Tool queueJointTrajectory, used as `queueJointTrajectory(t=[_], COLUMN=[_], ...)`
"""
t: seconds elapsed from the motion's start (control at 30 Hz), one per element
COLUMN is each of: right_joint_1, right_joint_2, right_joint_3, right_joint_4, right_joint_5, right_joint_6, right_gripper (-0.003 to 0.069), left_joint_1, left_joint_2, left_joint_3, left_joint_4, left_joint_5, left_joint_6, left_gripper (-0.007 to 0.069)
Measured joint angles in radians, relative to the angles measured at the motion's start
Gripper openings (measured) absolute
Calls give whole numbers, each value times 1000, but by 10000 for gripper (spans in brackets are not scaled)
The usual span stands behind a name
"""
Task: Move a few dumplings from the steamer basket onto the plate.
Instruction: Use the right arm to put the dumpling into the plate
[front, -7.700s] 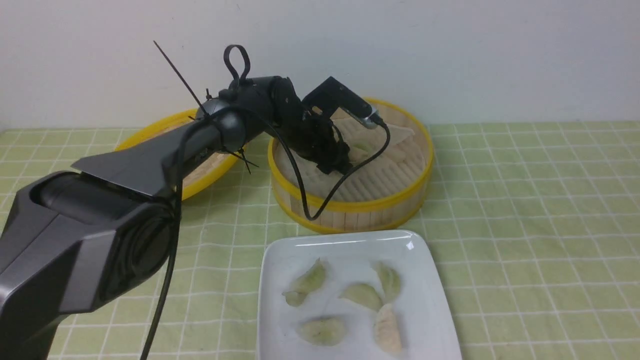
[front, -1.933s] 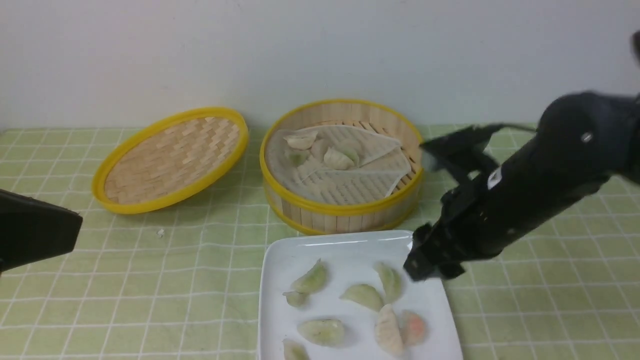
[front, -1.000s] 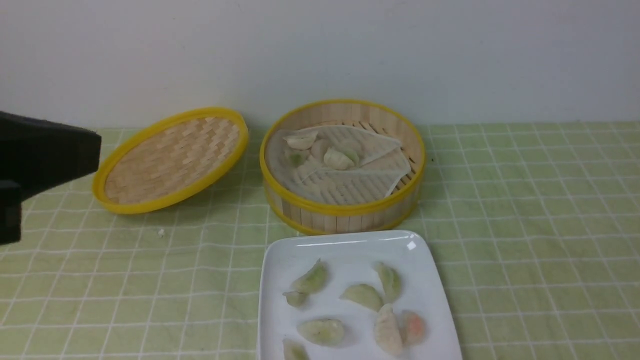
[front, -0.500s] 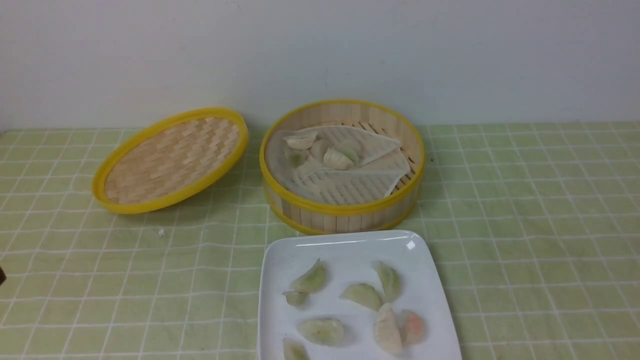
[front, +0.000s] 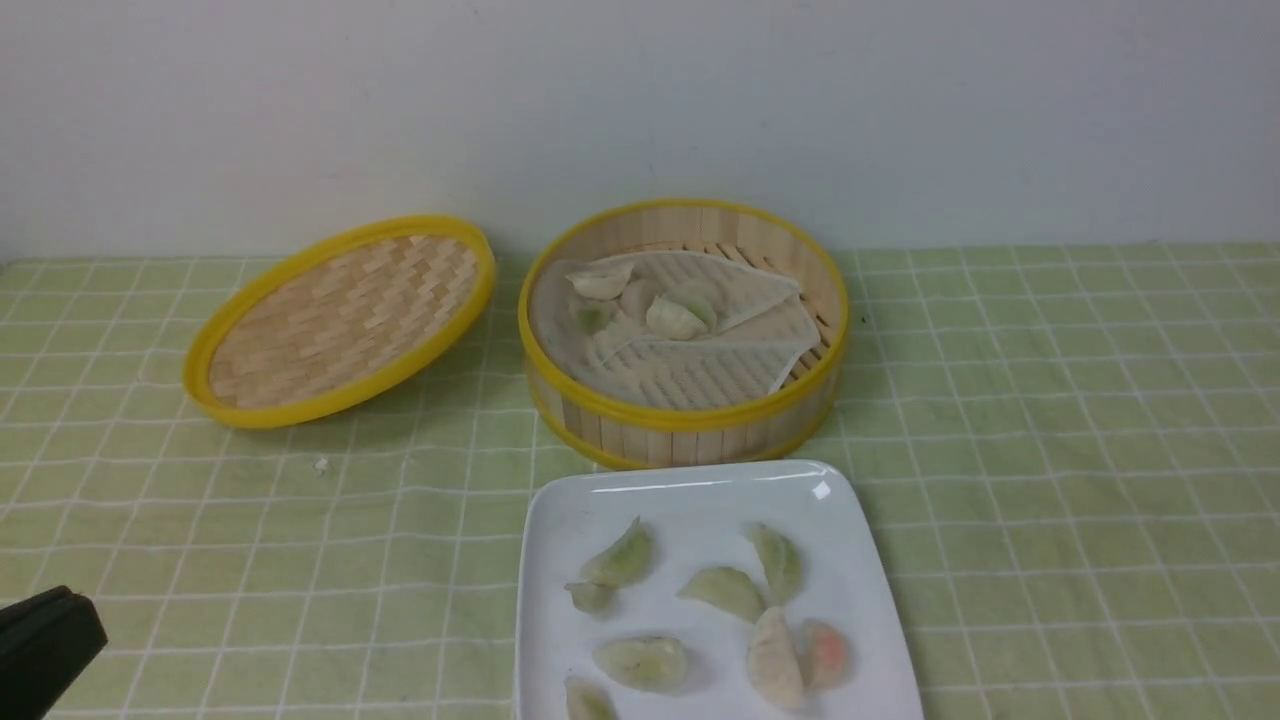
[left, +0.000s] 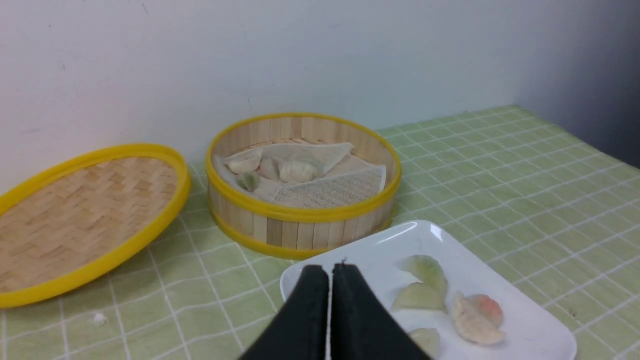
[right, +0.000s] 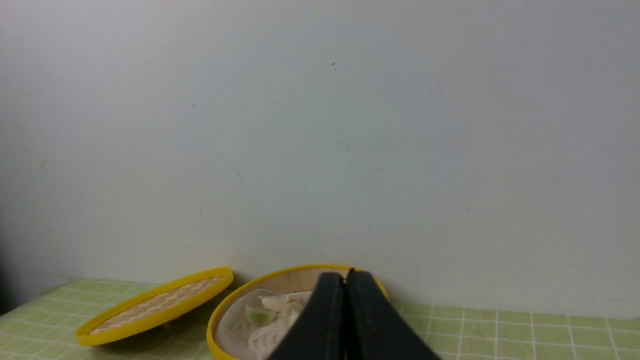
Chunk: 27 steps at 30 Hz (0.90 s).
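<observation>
Plain white wall (front: 640, 100) across the whole back. Beneath it, a pale green tablecloth (front: 1050, 450) with a white grid, covering the table from edge to edge.

At back left, a shallow woven bamboo lid (front: 340, 320) with a yellow rim, tilted, higher on the side nearer the basket. Just right of it, at back centre, the round steamer basket (front: 690, 425): slatted bamboo wall, yellow rims, upright and uncovered, with a thin white liner (front: 700, 370) rumpled across its slatted floor. Directly in front of the basket, close to its wall, the glossy white square plate (front: 690, 500), near edge cut off by the frame.

Left gripper (left: 330, 270), black fingers pressed together on nothing, well back from the plate on the robot's side. In the front view, only a black corner of the left arm (front: 40, 650) at lower left. Right gripper (right: 345, 277), fingers likewise closed and empty, outside the front view, facing the wall with basket and lid beyond its tips.

Dumplings (front: 675, 318) in two groups. Four or perhaps five bunched at the back left of the basket, hard to count among the liner's folds. Eight on the plate, pale green except one cream and one pink dumpling (front: 828, 652) touching side by side at the near right.

Smallest of all, a white crumb (front: 321, 465) on the cloth in front of the lid.
</observation>
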Motion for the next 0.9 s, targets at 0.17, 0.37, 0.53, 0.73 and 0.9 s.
queueJointTrajectory(t=[0.17,0.37,0.53,0.73,0.9], right_joint_1=[0,0,0,0,0], right_joint_2=[0,0,0,0,0], right_joint_3=[0,0,0,0,0], right_joint_4=[0,-1,-3,-6,-5], right_joint_5=[0,0,0,0,0], right_joint_6=[0,0,0,0,0], right_gripper=[-14,-14,-14,-14,-14], left_joint_1=[17,193,344,407,411], left_joint_2=[-8,-90,-162,-166,-166], left_joint_3=[47,236,427,456,457], left_joint_4=[54,65,67,74,72], left_joint_5=[-34,-159,-263,-204,-141], left_joint_6=[0,2,2,22,50], left_gripper=[-6,-6,-6,-6,-6])
